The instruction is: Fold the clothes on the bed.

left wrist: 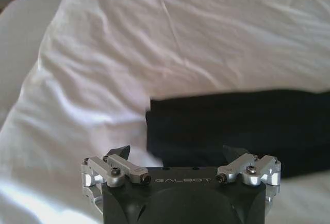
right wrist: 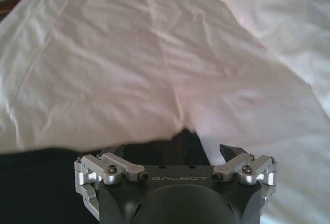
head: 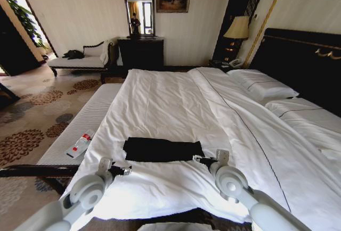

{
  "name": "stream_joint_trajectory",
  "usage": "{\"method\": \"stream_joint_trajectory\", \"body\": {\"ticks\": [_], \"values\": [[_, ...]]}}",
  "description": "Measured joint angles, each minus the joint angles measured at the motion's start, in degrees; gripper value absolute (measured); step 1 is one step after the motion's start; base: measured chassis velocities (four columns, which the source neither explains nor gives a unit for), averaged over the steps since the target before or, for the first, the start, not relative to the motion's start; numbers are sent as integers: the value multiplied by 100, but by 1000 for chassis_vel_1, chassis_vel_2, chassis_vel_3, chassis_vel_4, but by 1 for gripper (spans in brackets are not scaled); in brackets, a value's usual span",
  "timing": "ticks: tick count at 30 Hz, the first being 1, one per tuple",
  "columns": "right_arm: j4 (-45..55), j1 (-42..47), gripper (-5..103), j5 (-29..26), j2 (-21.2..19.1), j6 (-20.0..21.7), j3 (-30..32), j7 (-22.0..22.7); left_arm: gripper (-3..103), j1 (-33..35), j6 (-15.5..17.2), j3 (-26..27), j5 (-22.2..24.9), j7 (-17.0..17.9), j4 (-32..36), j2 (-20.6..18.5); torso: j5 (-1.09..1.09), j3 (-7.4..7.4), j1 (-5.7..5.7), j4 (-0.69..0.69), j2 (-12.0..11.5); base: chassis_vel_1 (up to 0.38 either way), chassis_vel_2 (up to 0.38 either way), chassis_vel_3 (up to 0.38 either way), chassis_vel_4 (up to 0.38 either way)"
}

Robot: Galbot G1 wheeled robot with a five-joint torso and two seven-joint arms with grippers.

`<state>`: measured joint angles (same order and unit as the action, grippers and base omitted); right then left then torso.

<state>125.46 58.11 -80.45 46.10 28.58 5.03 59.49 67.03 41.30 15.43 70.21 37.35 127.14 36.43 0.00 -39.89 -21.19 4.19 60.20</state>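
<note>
Both grippers sit at the foot edge of the bed, one at each end of the folded black T-shirt.

Head view: my left gripper is by the shirt's left end, my right gripper at its right end.
Left wrist: jaws spread wide, shirt just ahead on the white duvet.
Right wrist: jaws wide, gripping nothing, over the shirt's corner.

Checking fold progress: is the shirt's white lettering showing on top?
No, the black cotton T-shirt lies as a plain dark folded strip on the white duvet.
</note>
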Motion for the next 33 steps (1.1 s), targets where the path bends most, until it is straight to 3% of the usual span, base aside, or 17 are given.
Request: {"method": "stream_joint_trajectory", "body": {"ticks": [6, 8, 12, 17, 22, 33], "values": [[-876, -1116, 100, -681, 258, 130, -310, -22, 100, -1430, 82, -512, 491, -289, -965, 220, 0, -2, -2, 0, -2, 0, 0, 0, 0], [-1303, -1611, 100, -1033, 453, 314, -573, 133, 100, -2249, 89, -1074, 626, -362, -1565, 319, 0, -2, -2, 0, -2, 0, 0, 0, 0], [-1650, -1972, 100, -1398, 643, 560, -785, 414, 100, -2923, 90, -1662, 700, -413, -2039, 337, 0, -2, -3, 0, -2, 0, 0, 0, 0], [-1894, -2082, 100, -1598, 729, 750, -863, 609, 100, -3324, 90, -2221, 1082, -495, -2329, 268, 1, -2, -3, 0, -2, 0, 0, 0, 0], [-2019, -1975, 100, -1410, 734, 773, -867, 569, 100, -3455, 90, -2616, 1334, -495, -2654, 379, 0, 0, 0, 0, -2, 0, 0, 0, 0], [-2104, -1858, 100, -988, 791, 684, -903, 349, 100, -3407, 90, -2916, 1365, -482, -2982, 579, 0, 0, 0, -1, -2, 0, 0, 0, 0]]}}
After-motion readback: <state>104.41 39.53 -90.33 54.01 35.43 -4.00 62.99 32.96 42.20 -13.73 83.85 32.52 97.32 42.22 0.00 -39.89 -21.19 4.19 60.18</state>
